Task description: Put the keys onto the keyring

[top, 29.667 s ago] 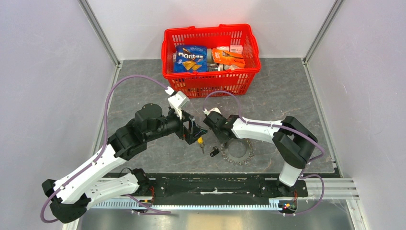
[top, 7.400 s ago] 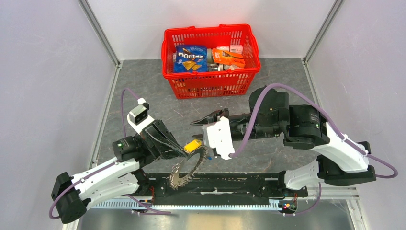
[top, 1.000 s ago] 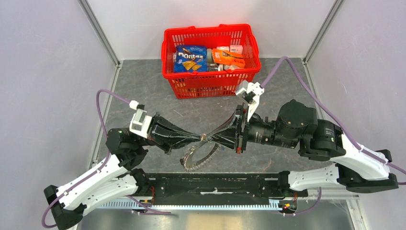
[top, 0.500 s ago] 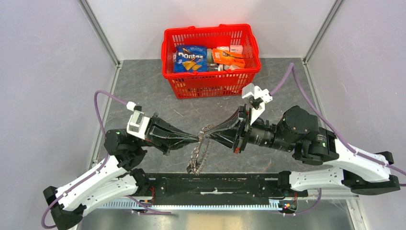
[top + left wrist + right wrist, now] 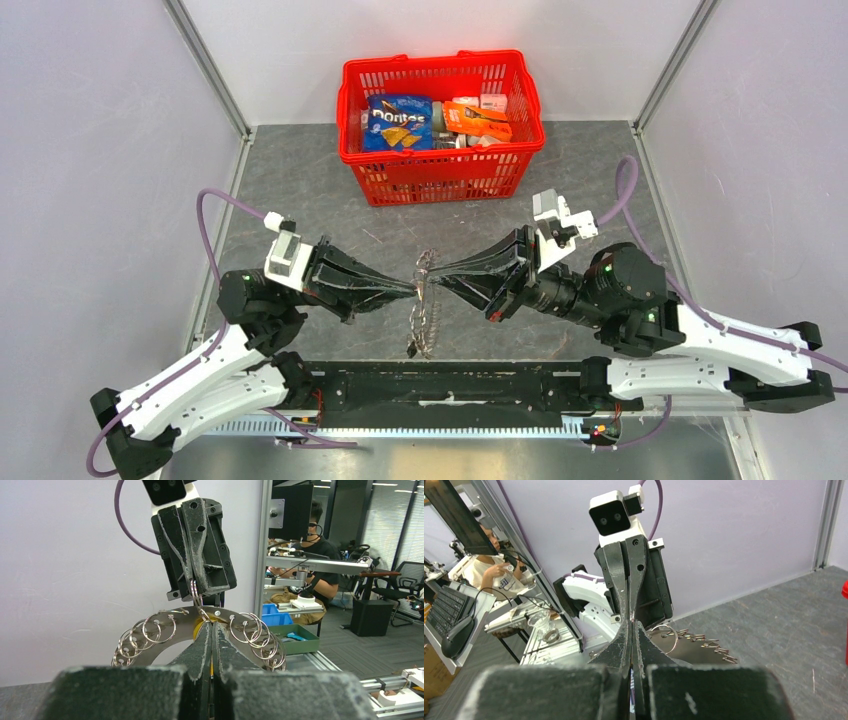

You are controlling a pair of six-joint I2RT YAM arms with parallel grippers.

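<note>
My two grippers meet tip to tip above the middle of the table. The left gripper (image 5: 414,288) (image 5: 213,630) is shut, with the yellow key (image 5: 199,628) pinched between its pads against the keyring. The keyring (image 5: 420,318) (image 5: 182,626) (image 5: 696,652) is a flat metal ring hung with small split rings. It hangs below the tips, edge-on from above. The right gripper (image 5: 438,272) (image 5: 630,627) is shut on one small split ring at the keyring's top. In the left wrist view that split ring (image 5: 195,591) sits between the right gripper's fingertips.
A red basket (image 5: 450,178) holding snack packets stands at the back centre. The black mounting rail (image 5: 450,385) runs along the near edge. Enclosure walls and posts close in both sides.
The keyring swung from lying tilted to hanging edge-on. The right arm rolled its wrist and its body drew back to the right. The left arm rose and shut its gripper.
</note>
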